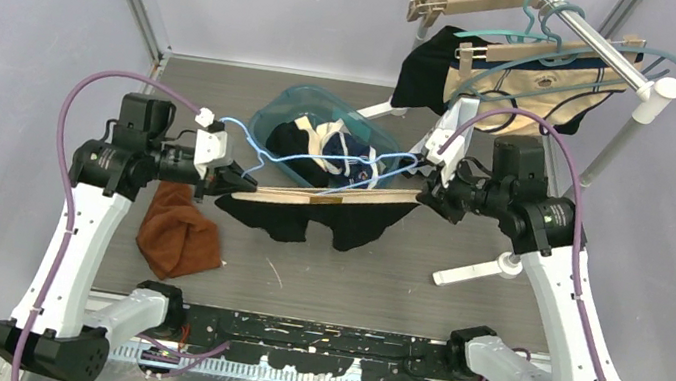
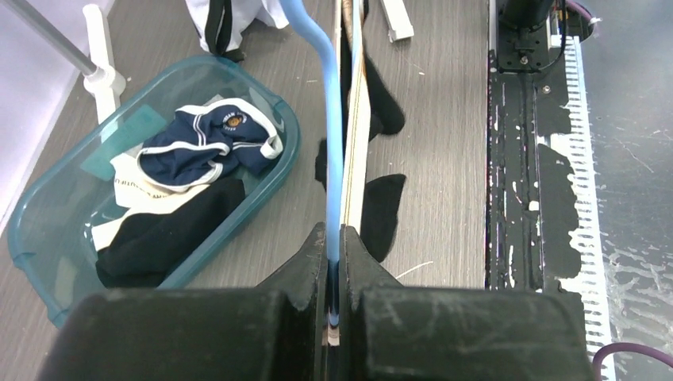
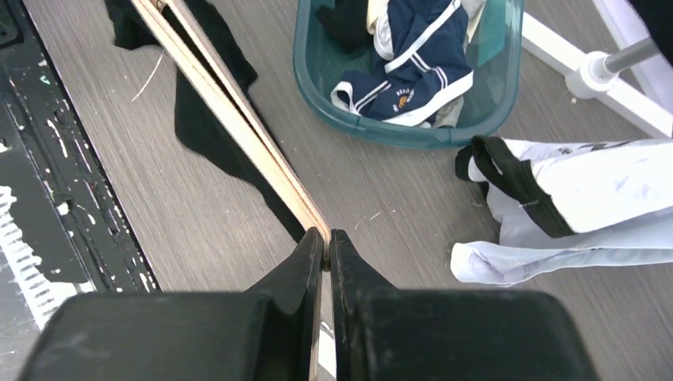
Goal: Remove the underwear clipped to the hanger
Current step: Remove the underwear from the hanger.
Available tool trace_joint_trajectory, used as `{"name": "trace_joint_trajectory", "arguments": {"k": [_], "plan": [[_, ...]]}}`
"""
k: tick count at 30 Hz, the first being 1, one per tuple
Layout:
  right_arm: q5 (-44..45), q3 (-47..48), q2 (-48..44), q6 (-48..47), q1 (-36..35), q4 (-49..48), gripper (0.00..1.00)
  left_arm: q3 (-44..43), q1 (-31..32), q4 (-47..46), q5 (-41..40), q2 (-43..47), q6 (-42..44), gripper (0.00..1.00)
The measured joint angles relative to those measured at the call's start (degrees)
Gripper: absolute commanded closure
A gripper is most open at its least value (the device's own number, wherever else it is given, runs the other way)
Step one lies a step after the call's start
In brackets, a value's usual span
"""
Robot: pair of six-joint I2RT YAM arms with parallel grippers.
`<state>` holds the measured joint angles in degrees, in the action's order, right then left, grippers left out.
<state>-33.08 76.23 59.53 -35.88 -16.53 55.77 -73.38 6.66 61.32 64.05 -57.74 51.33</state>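
Observation:
A beige waistband with a light-blue hanger beside it is held level between my two arms above the table. Black underwear [image 1: 314, 219] hangs from it. My left gripper [image 1: 233, 178] is shut on the waistband's left end, pinching it and the blue hanger. My right gripper [image 1: 426, 197] is shut on the waistband's right end [image 3: 325, 238]. The waistband runs away from my right fingers, with black underwear [image 3: 206, 135] below it. In the left wrist view the black underwear [image 2: 381, 206] hangs from the waistband [image 2: 355, 135].
A teal plastic bin [image 1: 277, 113] holds navy and black underwear [image 1: 346, 146] behind the hanger. A rail [image 1: 599, 42] at the back right carries more hangers and garments [image 1: 521, 87]. A brown cloth [image 1: 178, 232] lies at the left. A white stand foot [image 1: 479, 269] lies at the right.

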Motion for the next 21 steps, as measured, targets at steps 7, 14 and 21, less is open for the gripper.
{"name": "trace_joint_trajectory", "arguments": {"k": [7, 14, 21], "plan": [[-2.84, -1.31, 0.52, -0.22, 1.44, 1.64, 0.99, 0.00, -0.33, -0.61, 0.48, 0.15, -1.03, 1.00], [-6.29, -1.31, 1.33, 0.52, 1.75, 1.75, 0.99, -1.03, -0.35, -1.99, -0.74, -1.79, -4.52, 1.00], [-9.42, -1.60, 1.05, 2.49, 1.81, 0.72, 0.98, -3.37, 3.41, -1.95, -6.80, -5.70, -5.81, 1.00]]}}
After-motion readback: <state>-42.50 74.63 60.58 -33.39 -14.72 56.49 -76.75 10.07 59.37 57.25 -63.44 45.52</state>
